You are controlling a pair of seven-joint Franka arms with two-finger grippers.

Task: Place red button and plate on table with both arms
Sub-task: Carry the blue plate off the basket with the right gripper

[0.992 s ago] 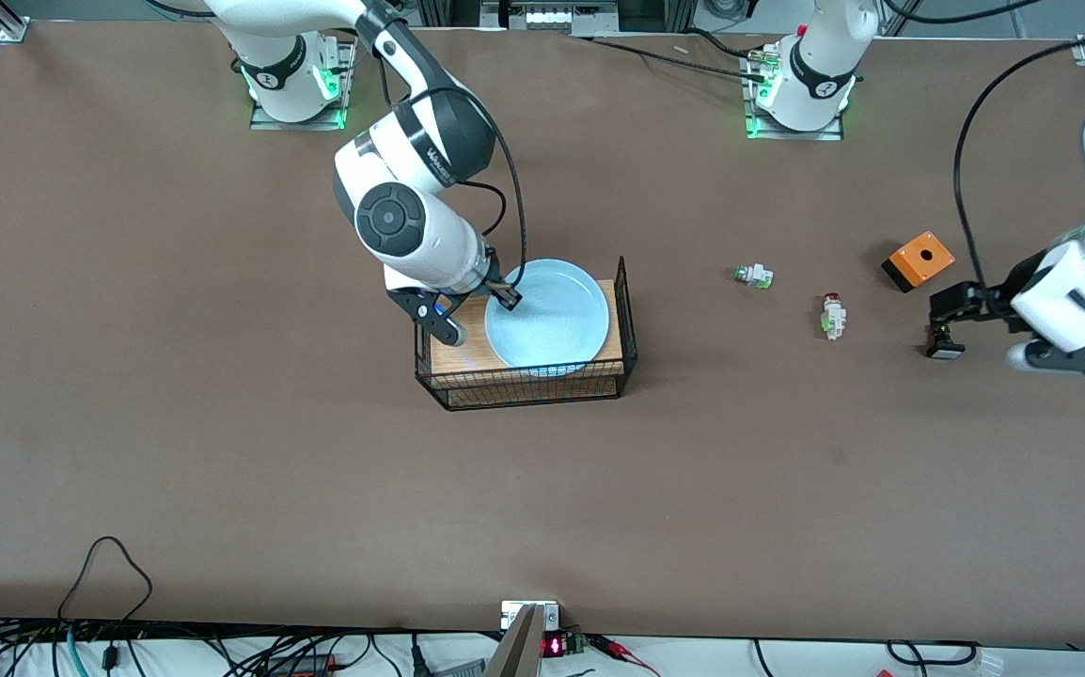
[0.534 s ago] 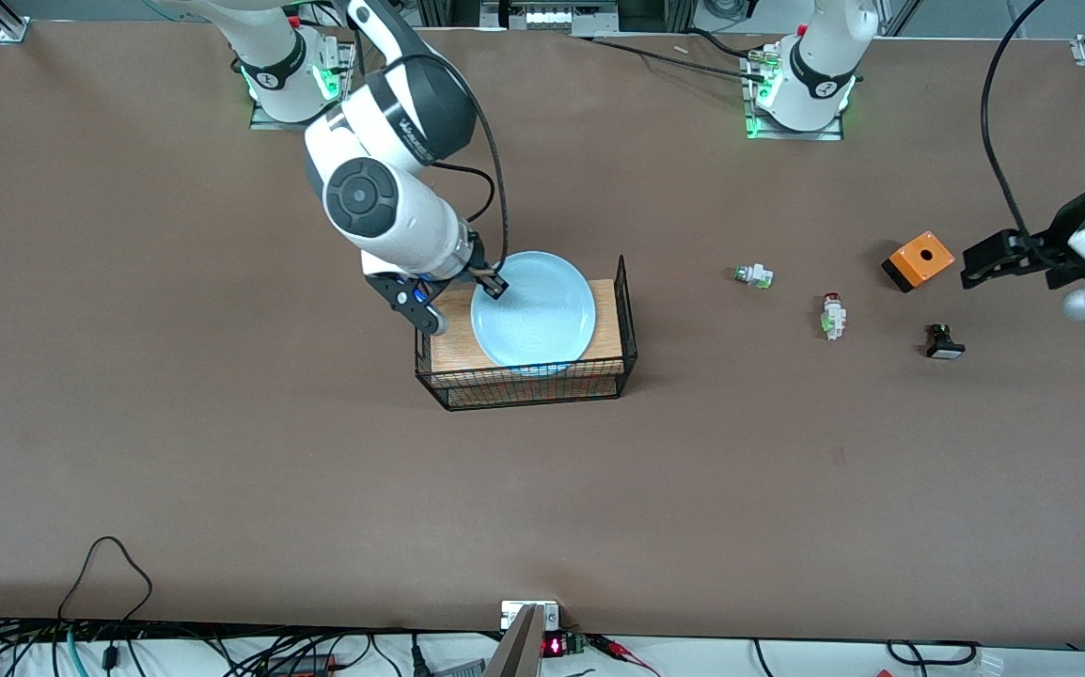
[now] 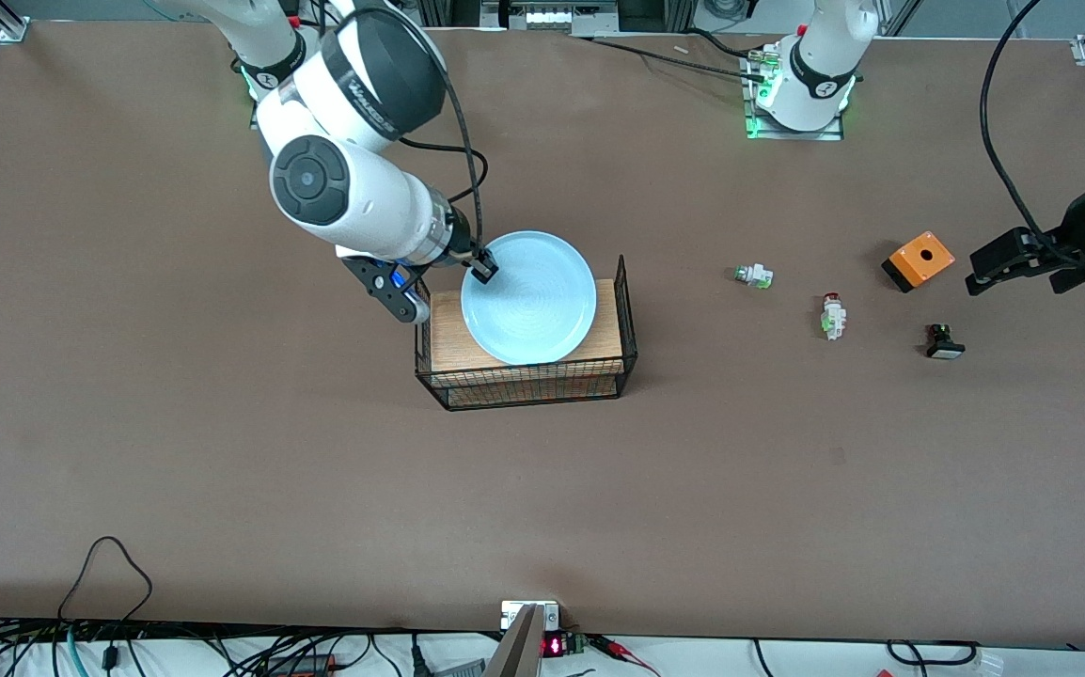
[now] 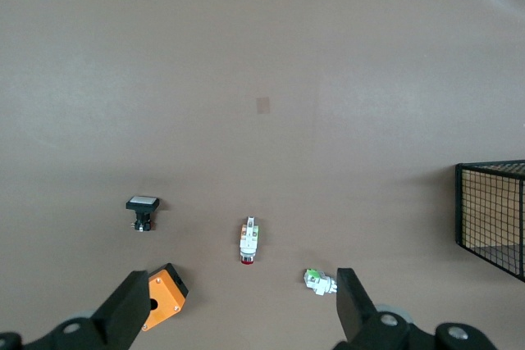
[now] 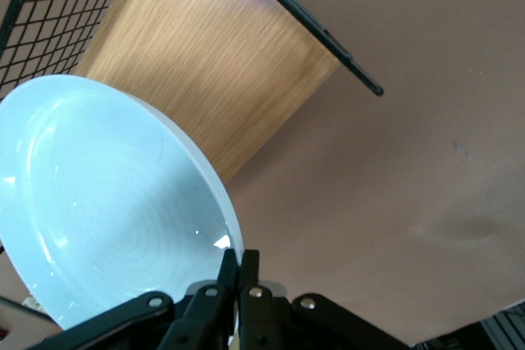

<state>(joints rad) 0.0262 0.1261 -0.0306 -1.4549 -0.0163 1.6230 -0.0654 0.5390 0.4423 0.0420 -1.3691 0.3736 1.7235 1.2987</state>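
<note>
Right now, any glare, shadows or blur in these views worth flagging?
Front view: even light, soft shadow beside the wire rack, green glow at both arm bases. Right wrist view: a small white glint on the plate near the right gripper, whose fingers look soft this close. Left wrist view: flat light, the red button small but sharp.

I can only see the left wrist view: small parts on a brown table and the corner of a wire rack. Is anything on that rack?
Observer: A wooden board tops the rack, and a light blue plate is over it.
Operator: Is the plate just lying there?
Observer: No. The right gripper is shut on its rim, and the right wrist view shows that edge above the board.
Operator: Where is the arm that carries my camera?
Observer: The left gripper hangs over the table beside the orange box, at the left arm's end, holding nothing.
</note>
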